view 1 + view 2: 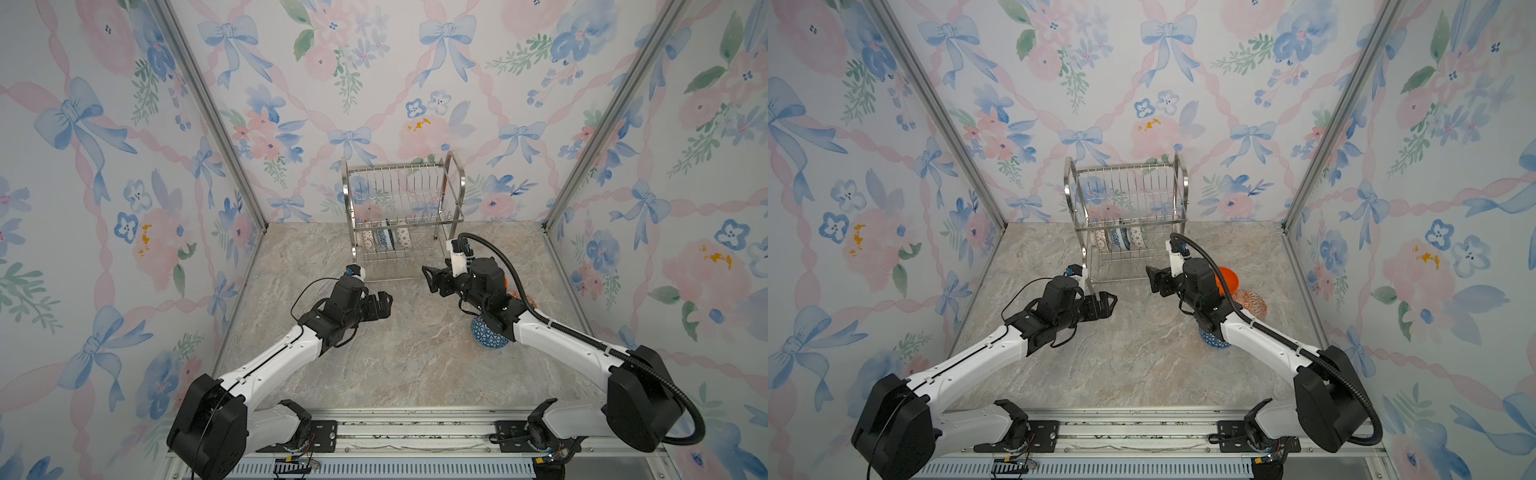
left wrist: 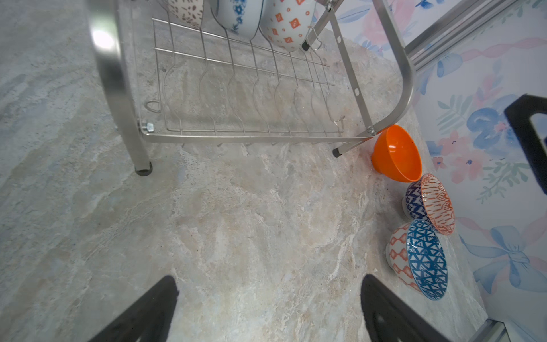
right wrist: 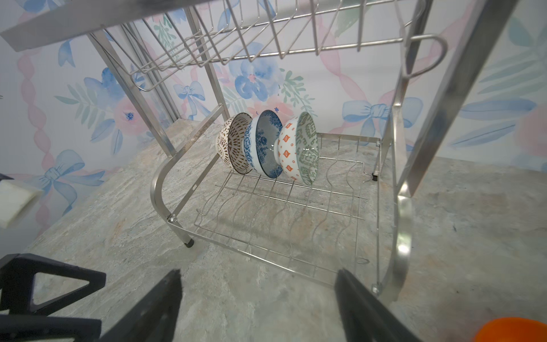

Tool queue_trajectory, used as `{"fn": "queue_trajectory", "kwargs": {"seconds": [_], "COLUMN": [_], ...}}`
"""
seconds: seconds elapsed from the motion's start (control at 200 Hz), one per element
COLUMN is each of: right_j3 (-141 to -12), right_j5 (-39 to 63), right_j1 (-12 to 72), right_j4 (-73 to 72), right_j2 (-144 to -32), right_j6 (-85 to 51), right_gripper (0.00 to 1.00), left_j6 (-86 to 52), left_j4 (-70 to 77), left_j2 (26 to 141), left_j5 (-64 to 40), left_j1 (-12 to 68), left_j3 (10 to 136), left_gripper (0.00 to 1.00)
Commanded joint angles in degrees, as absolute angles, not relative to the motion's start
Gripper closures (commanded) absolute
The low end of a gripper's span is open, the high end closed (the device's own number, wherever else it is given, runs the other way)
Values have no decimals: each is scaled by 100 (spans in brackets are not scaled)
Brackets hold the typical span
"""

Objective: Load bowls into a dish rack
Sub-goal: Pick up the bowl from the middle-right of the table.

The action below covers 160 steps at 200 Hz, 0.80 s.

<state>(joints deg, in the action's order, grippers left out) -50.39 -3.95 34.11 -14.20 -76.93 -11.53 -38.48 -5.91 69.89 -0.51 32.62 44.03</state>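
Currently the left end effector (image 2: pixel 269 281) and right end effector (image 3: pixel 259 275) gape empty. Three bowls (image 3: pixel 268 145) stand on the lower tier of the dish rack (image 3: pixel 159 183). The orange bowl (image 2: pixel 396 154) and two patterned bowls (image 2: pixel 429 207) lie on the worktop (image 2: pixel 236 222) beside it, where the right arm (image 1: pixel 561 336) hanging over them could knock them away.

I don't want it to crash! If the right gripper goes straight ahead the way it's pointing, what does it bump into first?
Probably the dish rack. The open right gripper faces the front rail of its bottom shelf, and nothing shows in between. Depth is hard to judge, so that's a best guess.
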Motion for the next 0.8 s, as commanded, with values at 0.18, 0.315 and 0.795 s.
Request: {"fn": "queue_trajectory", "kwargs": {"seconds": [0.18,0.315,0.795], "right_j3": [-5224,-5149,-3894], "right_j5": [-2610,-2594,-2319], "right_j1": [2788,2152,1708], "right_j4": [1155,2183,3253], "right_j2": [-6743,-6437,-5222], "right_j6": [-2733,-3483,-3776], "right_gripper": [3,3,0], "left_j6": [-3929,-3899,-3820], "left_j4": [-592,-591,-398], "left_j2": [7268,7370,8146], "left_j5": [208,328,480], "left_j1": [3570,3768,4445], "left_j3": [4736,4856,5309], "left_gripper": [3,3,2]}}
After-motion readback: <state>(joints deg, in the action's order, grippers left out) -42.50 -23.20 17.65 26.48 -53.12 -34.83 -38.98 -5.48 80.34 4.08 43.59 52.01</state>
